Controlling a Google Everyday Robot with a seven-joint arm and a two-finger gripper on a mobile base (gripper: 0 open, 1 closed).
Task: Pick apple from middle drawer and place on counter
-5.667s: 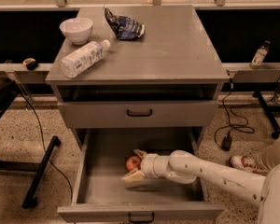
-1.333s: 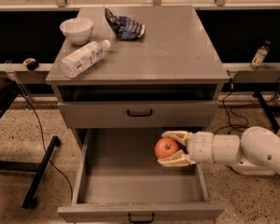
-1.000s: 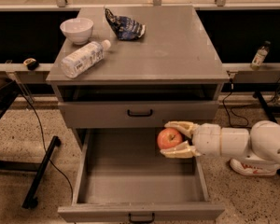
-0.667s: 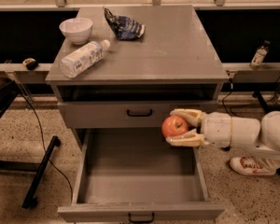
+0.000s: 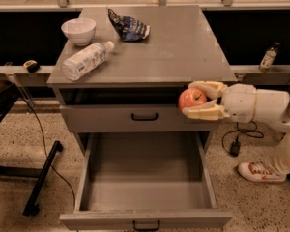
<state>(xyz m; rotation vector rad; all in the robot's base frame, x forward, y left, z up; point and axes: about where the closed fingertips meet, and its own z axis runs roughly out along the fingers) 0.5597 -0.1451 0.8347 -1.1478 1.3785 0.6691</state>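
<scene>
Clasping apple [image 5: 193, 99], claw [image 5: 189, 99] seemingly near counter [image 5: 183, 47] edge

apple [image 5: 193, 98] red-orange, paler patch, between fingers [image 5: 208, 87] | gripper [image 5: 188, 99] cream-white, clasping apple below counter [image 5: 183, 47] edge | middle drawer [image 5: 145, 187] grey, black handle [image 5: 146, 224] | counter grey | bowl [image 5: 79, 30] white | bag [image 5: 129, 28] dark blue

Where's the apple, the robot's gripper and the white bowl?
apple [image 5: 193, 98]: camera view, its red front.
gripper [image 5: 188, 99]: camera view, between its fingertips, around the apple.
white bowl [image 5: 78, 35]: camera view, its outer wall.
</scene>
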